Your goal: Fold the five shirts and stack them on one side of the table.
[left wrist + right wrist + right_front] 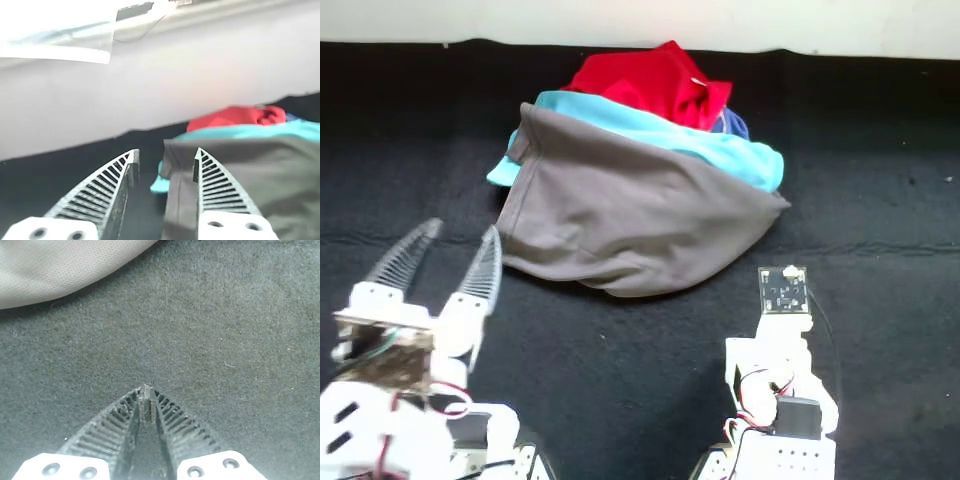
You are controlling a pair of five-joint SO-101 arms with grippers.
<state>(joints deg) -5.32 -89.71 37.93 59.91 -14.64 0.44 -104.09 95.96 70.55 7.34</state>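
Grey shirt [630, 220] lies rumpled, rounded.

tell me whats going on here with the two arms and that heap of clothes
Two robot arms face a loose heap of shirts on the black cloth-covered table: a crumpled grey shirt on top, a turquoise shirt and a red shirt behind it, and a sliver of blue fabric. The left gripper is open by the grey shirt's left edge, holding nothing. The right gripper is shut, pointing at bare cloth in front of the heap. Nothing looks folded yet.
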